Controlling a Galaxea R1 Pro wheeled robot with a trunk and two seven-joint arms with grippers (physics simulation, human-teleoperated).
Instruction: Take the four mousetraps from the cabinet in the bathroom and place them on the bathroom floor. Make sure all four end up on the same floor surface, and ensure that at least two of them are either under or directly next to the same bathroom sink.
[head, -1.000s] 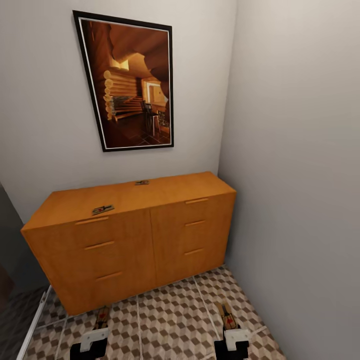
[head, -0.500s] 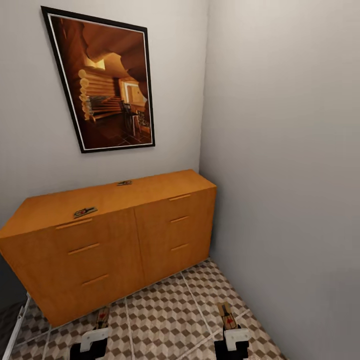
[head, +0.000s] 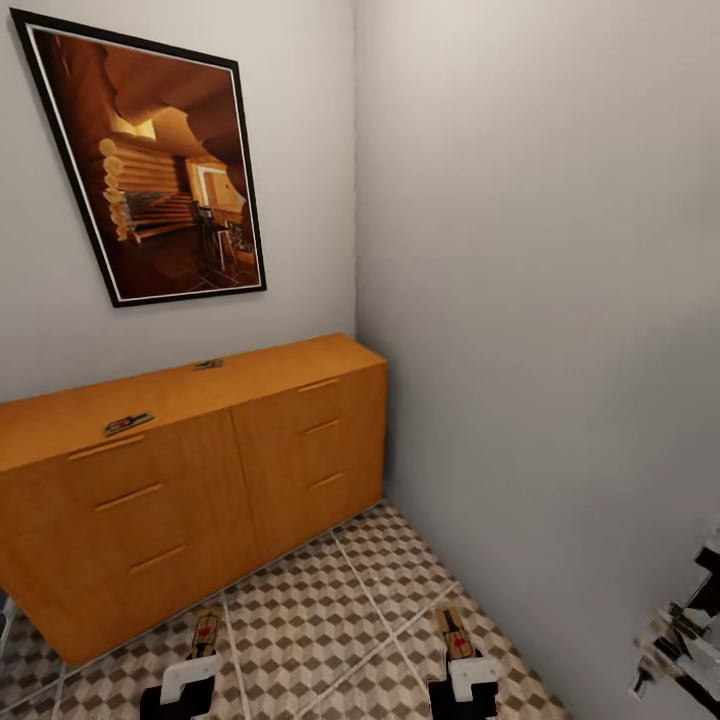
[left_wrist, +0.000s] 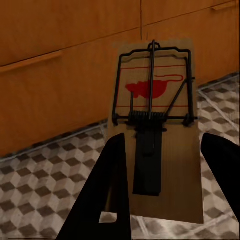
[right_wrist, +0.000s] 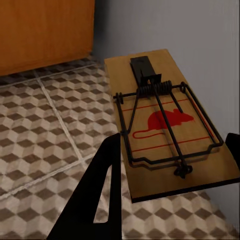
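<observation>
The orange-brown cabinet (head: 200, 480) stands against the back wall. Two mousetraps lie on its top, one near the front edge (head: 128, 423) and one further back (head: 208, 365). At the head view's lower edge, my left gripper (head: 193, 668) is shut on a third mousetrap (head: 206, 630), and my right gripper (head: 462, 668) is shut on a fourth mousetrap (head: 452, 630). Both hang above the cube-patterned bathroom floor (head: 320, 610). The left wrist view shows a trap (left_wrist: 155, 130) between dark fingers (left_wrist: 107, 190). The right wrist view shows the other trap (right_wrist: 165, 125) beside a finger (right_wrist: 102, 190). The sink is out of view.
A framed picture (head: 150, 160) hangs above the cabinet. A plain grey wall (head: 540, 300) runs close along the right side and meets the cabinet's end. A shiny dark-and-chrome object (head: 685, 640) pokes in at the lower right corner.
The camera has swung to the right, so cabinet and picture sit further left in the picture. Both grippers keep their traps, and the shiny object has come into view.
</observation>
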